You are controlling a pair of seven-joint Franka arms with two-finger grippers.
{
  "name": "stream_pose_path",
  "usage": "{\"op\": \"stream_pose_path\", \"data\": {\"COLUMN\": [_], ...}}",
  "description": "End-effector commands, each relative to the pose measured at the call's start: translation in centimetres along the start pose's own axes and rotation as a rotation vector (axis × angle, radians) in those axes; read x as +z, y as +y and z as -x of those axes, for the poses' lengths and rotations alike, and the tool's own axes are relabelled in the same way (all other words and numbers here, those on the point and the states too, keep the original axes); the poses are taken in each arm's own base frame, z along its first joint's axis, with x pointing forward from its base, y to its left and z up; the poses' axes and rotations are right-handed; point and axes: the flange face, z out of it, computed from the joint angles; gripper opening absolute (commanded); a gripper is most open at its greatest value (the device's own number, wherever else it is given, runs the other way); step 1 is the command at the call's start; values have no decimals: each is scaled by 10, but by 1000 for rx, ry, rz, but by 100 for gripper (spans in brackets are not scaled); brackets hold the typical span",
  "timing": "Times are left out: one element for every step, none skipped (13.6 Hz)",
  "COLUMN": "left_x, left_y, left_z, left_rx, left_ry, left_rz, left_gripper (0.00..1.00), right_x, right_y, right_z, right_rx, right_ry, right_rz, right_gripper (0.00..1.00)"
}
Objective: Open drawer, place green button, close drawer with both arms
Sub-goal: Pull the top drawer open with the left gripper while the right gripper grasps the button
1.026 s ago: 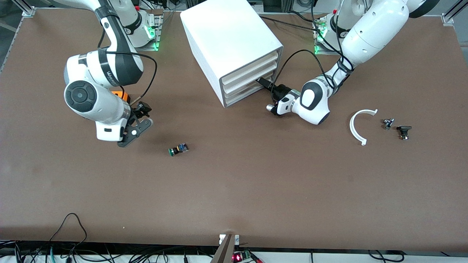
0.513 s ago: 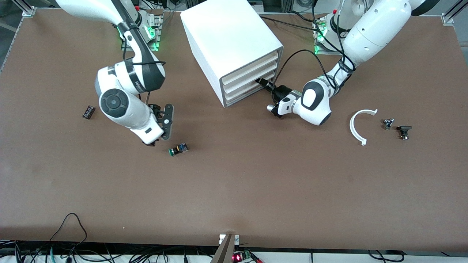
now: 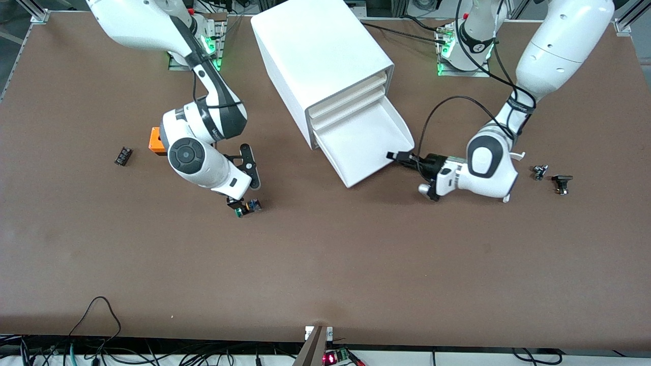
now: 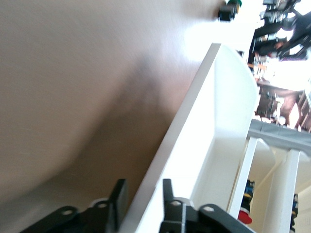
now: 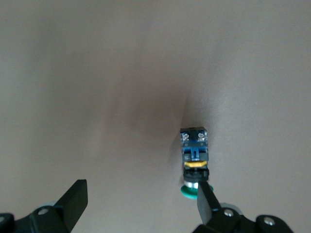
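Note:
The drawer point(image 3: 362, 146), lowest of the white cabinet point(image 3: 315, 51), stands pulled far out and holds nothing. My left gripper point(image 3: 395, 156) is at its front wall near the corner toward the left arm's end. In the left wrist view its fingers point(image 4: 119, 196) straddle that wall point(image 4: 194, 107), slightly open, with a slim gap at the inner finger. The button point(image 3: 247, 207) lies on its side on the table, green cap nearest the front camera. My right gripper point(image 3: 243, 190) hangs wide open over it; one fingertip point(image 5: 206, 201) is still well above the green cap point(image 5: 190, 192).
An orange cube point(image 3: 156, 140) and a small black ribbed block point(image 3: 122, 155) lie toward the right arm's end. A white curved piece point(image 3: 518, 154), partly hidden by the left arm, and two small dark parts point(image 3: 540, 172) point(image 3: 561, 183) lie toward the left arm's end. The two upper drawers are shut.
The left gripper has drawn the bottom drawer out of the cabinet toward the front camera. The right arm has swung over from the orange cube and come down over the button.

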Motion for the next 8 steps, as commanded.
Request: {"op": "stream_pose_path", "data": {"left_x": [-23,-35,-71,-118,-165,-186,-215,-241], "left_y": [24,40,53,65,75,86,116,134], "left_z": [-3,-4,-2,5,15,21,35,53], "left_rx": [45,74,89,110,119,140,180,223], "left_ry": [39,57,113,184,261,300,327,306], "left_rz": [-43,-62,-94,-147,-186,-198,-253,-380], "left_gripper": [100,100,100,100,100,100,100,100], "right_x": [19,23,28,30,35,39,42,46], "right_y": [8,10,13,15,17,19,21,23], "right_z": [0,1,1,1,2,3,7,8], "right_rx": [-83,-83,-83,-82,-85,-85,-82,-83], "right_ry": [6,8,9,8,9,9,6,4], "right_rz": [30,44,58,75,84,93,105,109], "right_gripper": [100,100,100,100,100,100,100,100]}}
